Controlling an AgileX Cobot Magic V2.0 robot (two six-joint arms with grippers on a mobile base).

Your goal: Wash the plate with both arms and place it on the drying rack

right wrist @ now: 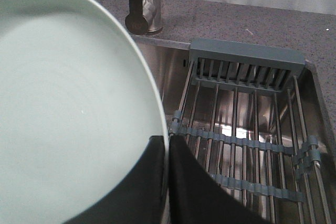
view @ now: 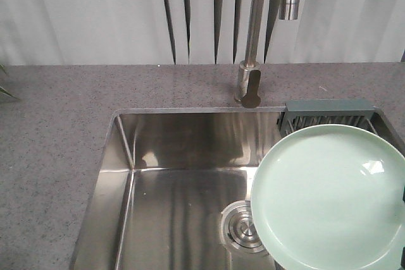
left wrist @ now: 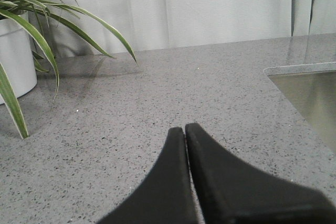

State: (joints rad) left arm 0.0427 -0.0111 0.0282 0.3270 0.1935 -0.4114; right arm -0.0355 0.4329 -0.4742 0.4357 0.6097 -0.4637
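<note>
The right gripper (right wrist: 167, 153) clamps the plate (right wrist: 68, 108) by its rim, near the drying rack (right wrist: 247, 129). The left gripper (left wrist: 185, 135) has its jaws pressed together, empty.

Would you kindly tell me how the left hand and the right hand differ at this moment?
The right hand grips the plate by its rim; the left hand is shut on nothing. The right hand is over the drying rack at the sink; the left hand is above the grey countertop, near a potted plant. Both are black, with fingers closed.
</note>
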